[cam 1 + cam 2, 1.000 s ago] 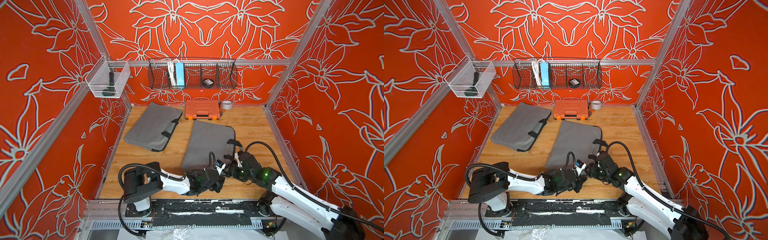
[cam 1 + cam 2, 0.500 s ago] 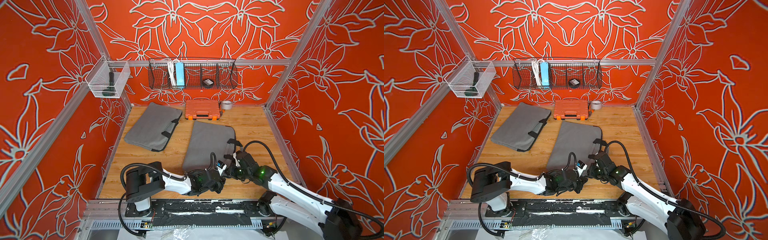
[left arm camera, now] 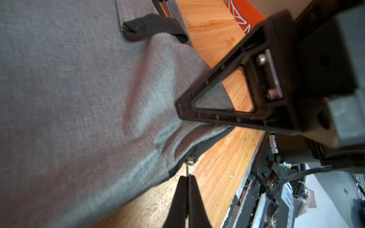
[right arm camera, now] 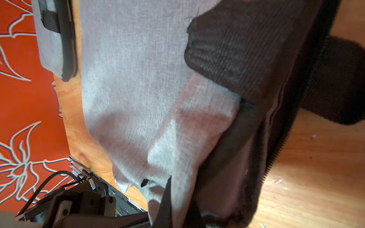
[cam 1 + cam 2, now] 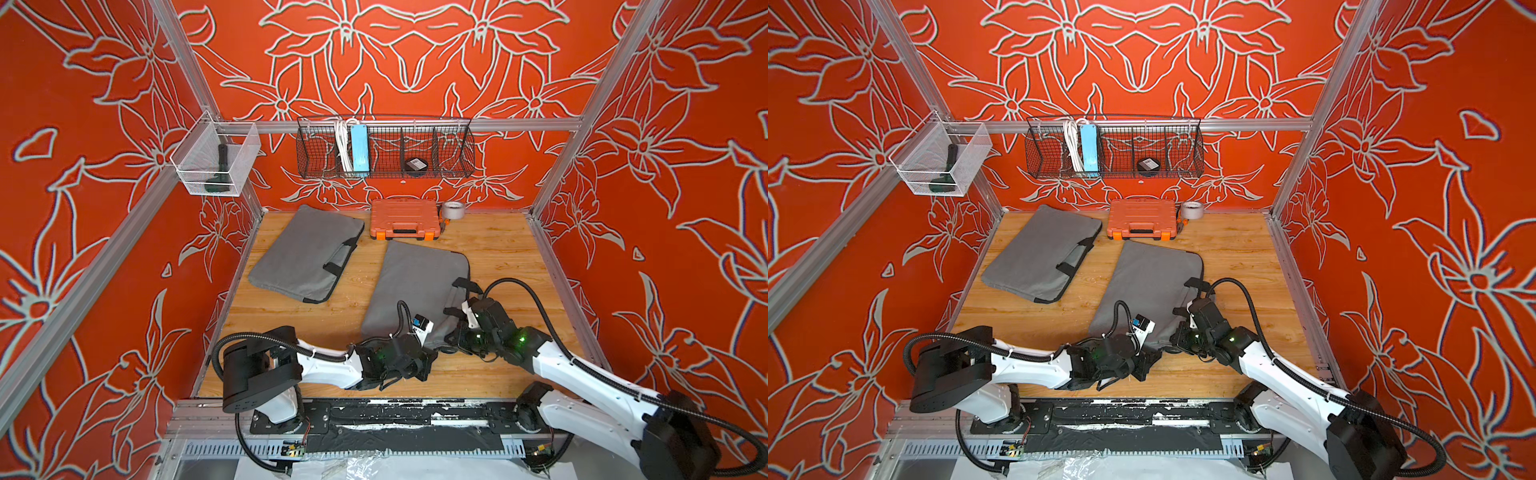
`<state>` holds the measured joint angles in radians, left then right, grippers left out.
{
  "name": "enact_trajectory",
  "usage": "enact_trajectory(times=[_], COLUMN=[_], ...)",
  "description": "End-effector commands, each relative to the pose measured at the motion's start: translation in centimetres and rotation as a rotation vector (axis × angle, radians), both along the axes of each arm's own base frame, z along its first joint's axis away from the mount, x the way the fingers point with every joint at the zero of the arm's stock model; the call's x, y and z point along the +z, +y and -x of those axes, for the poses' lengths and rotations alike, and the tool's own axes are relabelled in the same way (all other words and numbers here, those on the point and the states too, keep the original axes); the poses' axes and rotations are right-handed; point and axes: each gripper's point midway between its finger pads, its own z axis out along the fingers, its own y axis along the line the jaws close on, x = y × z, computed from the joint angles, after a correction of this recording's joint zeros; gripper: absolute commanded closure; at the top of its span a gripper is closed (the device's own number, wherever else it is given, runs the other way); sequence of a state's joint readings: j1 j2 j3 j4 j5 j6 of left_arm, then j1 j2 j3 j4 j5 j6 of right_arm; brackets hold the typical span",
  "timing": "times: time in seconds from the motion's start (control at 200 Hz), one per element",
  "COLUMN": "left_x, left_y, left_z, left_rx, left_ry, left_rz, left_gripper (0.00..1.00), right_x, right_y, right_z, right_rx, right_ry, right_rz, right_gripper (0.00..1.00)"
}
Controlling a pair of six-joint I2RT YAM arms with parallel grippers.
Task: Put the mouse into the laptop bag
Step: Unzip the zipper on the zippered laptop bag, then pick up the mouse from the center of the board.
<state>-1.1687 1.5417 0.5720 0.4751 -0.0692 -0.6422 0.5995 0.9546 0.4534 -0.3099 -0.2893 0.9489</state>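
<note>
I see the laptop bag (image 5: 415,282) lying flat on the desk (image 5: 498,249), its near corner between my two arms. The left gripper (image 3: 187,177) has its jaws pressed together on the thin metal zip pull (image 3: 187,167) at that corner. The right gripper (image 5: 453,338) has its jaws clamped on the bag's grey top layer by the side edge, and the right wrist view shows that cloth lifted, with dark lining and zip teeth showing beside it. The mouse (image 5: 415,164), a small white thing as far as I can tell, lies on the desk under my left arm, near the bag. A second grey bag (image 5: 303,253) lies further left, with an orange case (image 5: 405,218) and a roll of tape (image 5: 452,210) behind
</note>
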Motion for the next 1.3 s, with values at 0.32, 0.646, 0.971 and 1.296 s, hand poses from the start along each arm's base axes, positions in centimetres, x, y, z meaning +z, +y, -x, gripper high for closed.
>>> enact_trajectory(times=[0.32, 0.646, 0.971, 1.296], left_x=[0.7, 7.2, 2.1, 0.6], left_y=[4.7, 15.2, 27.7, 31.8], left_z=[-2.5, -5.6, -6.0, -5.7], left_rx=[0.168, 0.512, 0.856, 0.977], left_ry=[0.062, 0.079, 0.235, 0.24], left_rz=[-0.101, 0.07, 0.067, 0.068], left_gripper=[0.43, 0.37, 0.33, 0.34], right_x=[1.3, 2.9, 2.8, -1.0], right_y=[-2.6, -3.2, 9.0, 17.9], right_z=[0.5, 4.2, 5.9, 7.4], right_rx=[0.015, 0.056, 0.24, 0.372], right_ry=[-0.063, -0.098, -0.166, -0.069], right_rz=[0.157, 0.254, 0.296, 0.291], right_gripper=[0.39, 0.13, 0.11, 0.11])
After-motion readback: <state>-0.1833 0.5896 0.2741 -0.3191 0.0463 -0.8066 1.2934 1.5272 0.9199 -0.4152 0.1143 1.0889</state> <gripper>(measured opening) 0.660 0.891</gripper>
